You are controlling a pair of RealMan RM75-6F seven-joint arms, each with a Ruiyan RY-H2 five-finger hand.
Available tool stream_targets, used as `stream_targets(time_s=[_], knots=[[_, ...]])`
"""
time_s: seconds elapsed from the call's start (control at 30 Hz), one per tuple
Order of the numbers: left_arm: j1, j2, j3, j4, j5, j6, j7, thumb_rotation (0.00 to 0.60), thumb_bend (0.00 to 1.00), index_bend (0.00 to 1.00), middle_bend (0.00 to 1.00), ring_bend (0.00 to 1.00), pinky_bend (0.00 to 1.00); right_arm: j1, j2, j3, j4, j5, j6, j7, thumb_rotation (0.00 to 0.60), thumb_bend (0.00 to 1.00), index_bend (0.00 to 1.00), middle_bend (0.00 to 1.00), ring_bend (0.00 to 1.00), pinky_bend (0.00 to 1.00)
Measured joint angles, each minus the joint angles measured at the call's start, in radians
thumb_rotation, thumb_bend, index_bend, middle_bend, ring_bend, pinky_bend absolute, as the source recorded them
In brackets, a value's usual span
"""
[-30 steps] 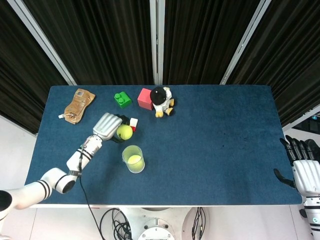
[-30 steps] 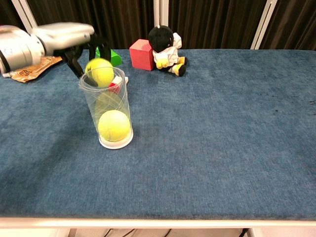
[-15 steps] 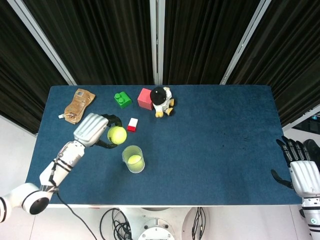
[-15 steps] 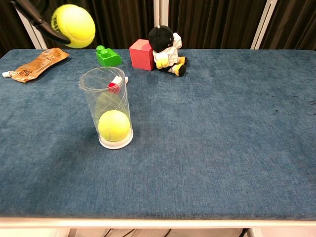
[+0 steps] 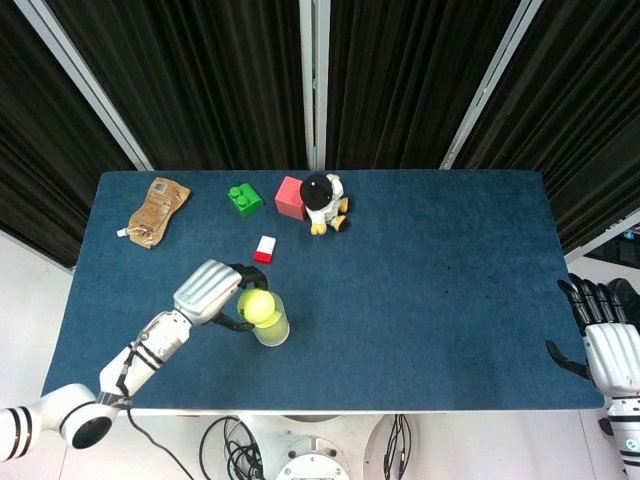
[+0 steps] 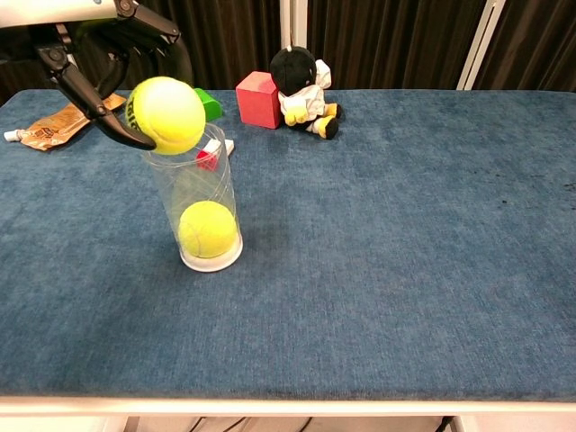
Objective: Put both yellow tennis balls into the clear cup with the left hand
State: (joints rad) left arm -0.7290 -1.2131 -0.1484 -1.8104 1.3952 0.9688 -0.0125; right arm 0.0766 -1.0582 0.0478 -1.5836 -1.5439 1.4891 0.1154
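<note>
Head view: left hand (image 5: 212, 291) now swung in from upper left, fingers curled around second tennis ball (image 5: 259, 306), directly over clear cup (image 5: 271, 325). Right hand (image 5: 610, 345) idle off table edge, fingers spread, holding nothing.

Chest view: held ball down at cup rim (image 6: 184, 153), first ball (image 6: 208, 229) resting at bottom. Probably release next; alignment looks slightly left of centre.

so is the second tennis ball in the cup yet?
Not yet. The left hand holds the second tennis ball at the clear cup's rim; one ball already sits at the bottom.
</note>
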Motion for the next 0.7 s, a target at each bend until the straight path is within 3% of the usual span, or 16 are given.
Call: stream_targets(time_s=[0.1,0.37,0.5,0.7], knots=[[-0.003,-0.005,0.0,0.003,0.003,-0.001,-0.005,0.6,0.09,0.54,0.54,0.45,0.68,0.002,-0.002,0.002,0.005,0.004,-0.003,0.006,0.6,0.21,0.0,0.0,0.0,0.0],[-0.007,-0.006,0.007,0.014,0.015,-0.011,-0.024,0.6,0.09,0.22,0.29,0.29,0.58,0.005,-0.005,0.003,0.013,0.005,-0.01,0.012,0.6,0.21,0.0,0.0,0.0,0.0],[-0.01,0.001,0.012,0.018,0.048,-0.007,-0.038,0.6,0.09,0.17,0.25,0.21,0.48,0.003,-0.005,0.004,0.015,0.006,-0.005,0.015,0.6,0.21,0.0,0.0,0.0,0.0],[-0.009,0.02,0.015,0.001,0.071,0.007,-0.051,0.6,0.08,0.16,0.24,0.2,0.47,0.003,-0.004,0.003,0.01,0.001,-0.001,0.013,0.6,0.21,0.0,0.0,0.0,0.0]])
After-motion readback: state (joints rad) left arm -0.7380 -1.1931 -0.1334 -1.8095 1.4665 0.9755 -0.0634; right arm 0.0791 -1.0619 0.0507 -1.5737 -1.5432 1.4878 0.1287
